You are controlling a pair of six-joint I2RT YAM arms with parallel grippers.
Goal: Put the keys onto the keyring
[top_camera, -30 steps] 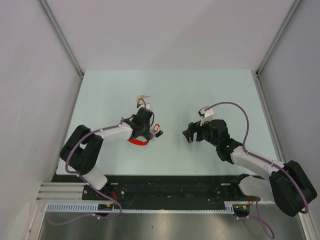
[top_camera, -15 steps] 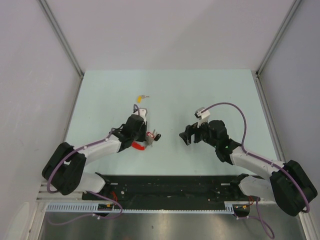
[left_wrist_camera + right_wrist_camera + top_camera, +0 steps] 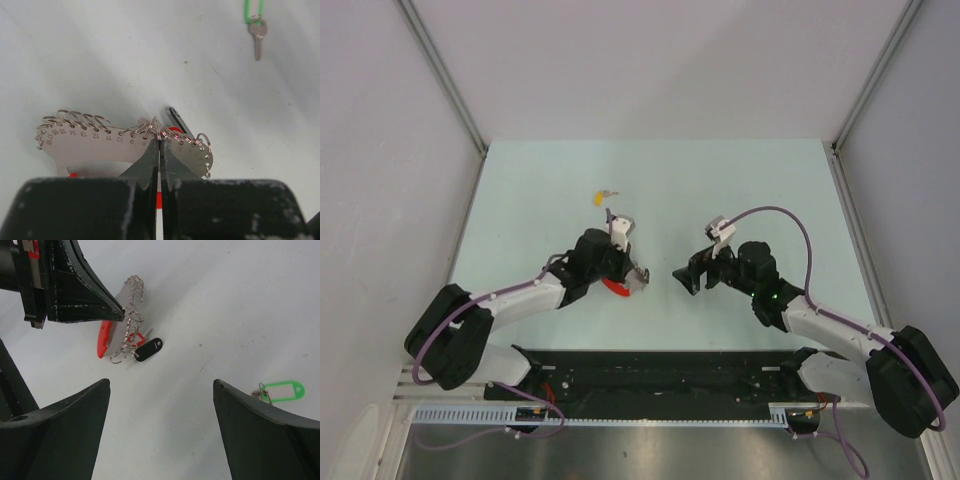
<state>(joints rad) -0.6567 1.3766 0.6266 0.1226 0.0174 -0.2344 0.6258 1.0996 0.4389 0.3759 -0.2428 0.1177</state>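
Left gripper [image 3: 159, 145]: clenched on the keyring [image 3: 100, 145], fingertips pinching the top edge of its grey numbered plate. It sits near the middle of the table [image 3: 720, 180], a little to the left. The hold stands the plate on edge, probably so the small split rings [image 3: 80, 120] face the other arm.
Keyring detail: the red band [image 3: 104, 340] hangs under the plate and the black tag [image 3: 150, 349] hangs from one of its rings. Whether the plate itself touches the table I cannot tell.
Right gripper [image 3: 160, 385]: released, jaws wide apart with nothing between them. It hovers just right of the keyring and is turned toward it, placed to fetch a key.
Green key [image 3: 280, 390]: flat on the table, right of the keyring and apart from it, by the right gripper's outer finger. The top view hides it under that arm.
Yellow key [image 3: 603, 196]: farther back on the left, well apart from both grippers.
Progress: neither key is on the keyring yet.
Likely next: the free gripper takes the green key, as it is the closer one.
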